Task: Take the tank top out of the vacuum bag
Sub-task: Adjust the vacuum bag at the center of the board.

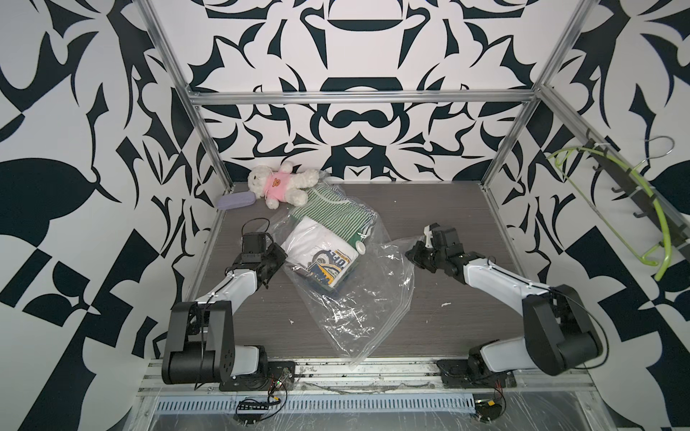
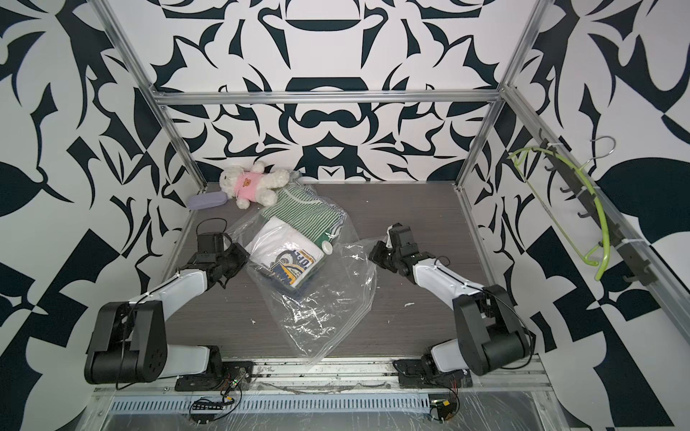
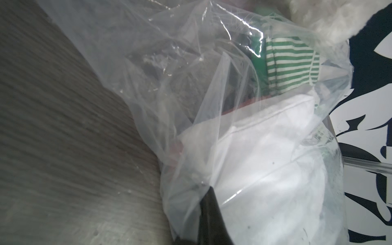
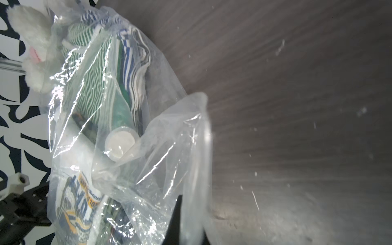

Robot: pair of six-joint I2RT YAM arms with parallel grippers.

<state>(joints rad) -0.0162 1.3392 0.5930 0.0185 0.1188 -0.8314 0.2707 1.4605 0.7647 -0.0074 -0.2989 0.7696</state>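
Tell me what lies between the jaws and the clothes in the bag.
Only the clear plastic of the vacuum bag. The left gripper and right gripper each pinch its film at opposite sides; the folded clothes lie inside it. Nothing else visible intervenes.

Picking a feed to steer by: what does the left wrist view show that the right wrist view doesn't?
Only left wrist: the white garment's plain folded side. Only right wrist: the round white valve, the garment's blue-and-yellow print, blue-striped cloth. Both: the crinkled vacuum bag, the green-striped garment inside it, the plush toy's white fur, and the dark table.
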